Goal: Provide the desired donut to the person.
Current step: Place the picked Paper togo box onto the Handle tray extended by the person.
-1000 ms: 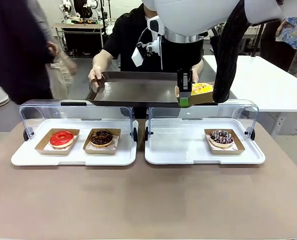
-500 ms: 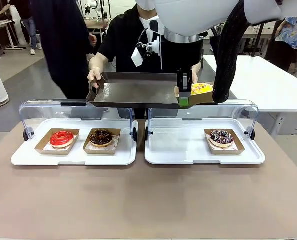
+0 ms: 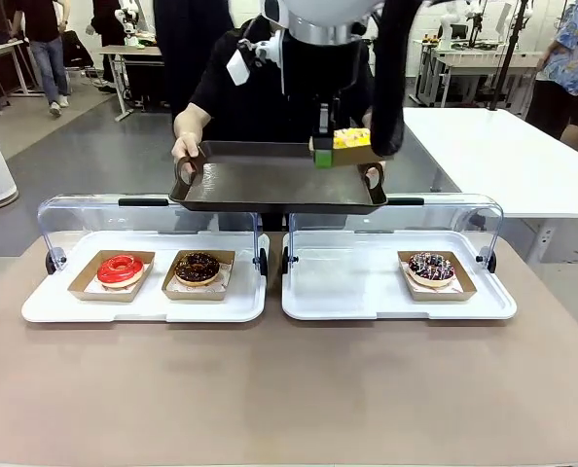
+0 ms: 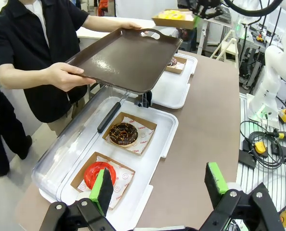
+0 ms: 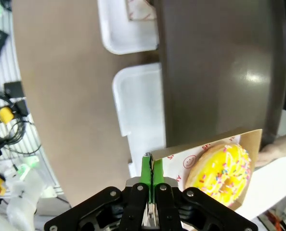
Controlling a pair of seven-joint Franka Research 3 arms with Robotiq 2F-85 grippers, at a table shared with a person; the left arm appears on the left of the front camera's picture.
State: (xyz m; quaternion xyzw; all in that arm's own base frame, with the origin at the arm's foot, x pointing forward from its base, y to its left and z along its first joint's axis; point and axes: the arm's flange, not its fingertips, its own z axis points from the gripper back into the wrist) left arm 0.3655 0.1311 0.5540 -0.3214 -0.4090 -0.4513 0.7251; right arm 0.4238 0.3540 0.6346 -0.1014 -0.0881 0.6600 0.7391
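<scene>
Fingers of the right gripper (image 5: pixel 149 161) clamp the card tray (image 5: pixel 208 143) under the yellow donut (image 3: pixel 350 138), now shifted left and higher over the serving tray (image 3: pixel 270 182) held by the person (image 3: pixel 233 80). The left gripper (image 4: pixel 159 184) has its fingers apart above the tabletop (image 4: pixel 205 110).

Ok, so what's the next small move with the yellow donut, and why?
Probably ease it down onto the serving tray: the right end effector pinches the cardboard holder of the yellow donut by its edge, raised over the tray's right end, which the person holds out.
</scene>
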